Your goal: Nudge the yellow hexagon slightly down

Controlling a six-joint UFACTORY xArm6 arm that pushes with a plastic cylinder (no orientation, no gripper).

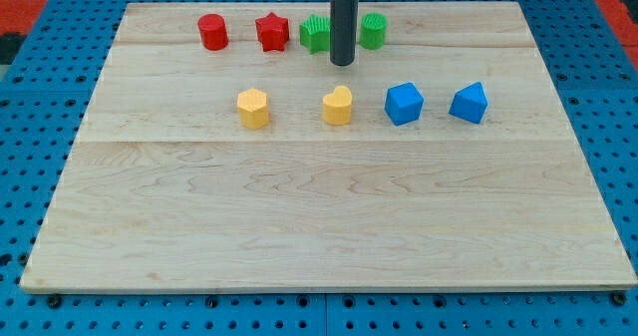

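The yellow hexagon (253,108) sits on the wooden board (319,216) left of centre, in the upper half. A yellow heart (338,106) lies to its right. My tip (343,62) is at the rod's lower end, near the view's top, above the yellow heart and up-right of the hexagon, well apart from it. The rod stands between a green star (315,33) and a green cylinder (373,30) and partly hides the star.
A red cylinder (212,31) and a red star (271,32) stand in the top row, left of the green blocks. Two blue blocks (404,104) (469,103) lie right of the yellow heart. Blue pegboard surrounds the board.
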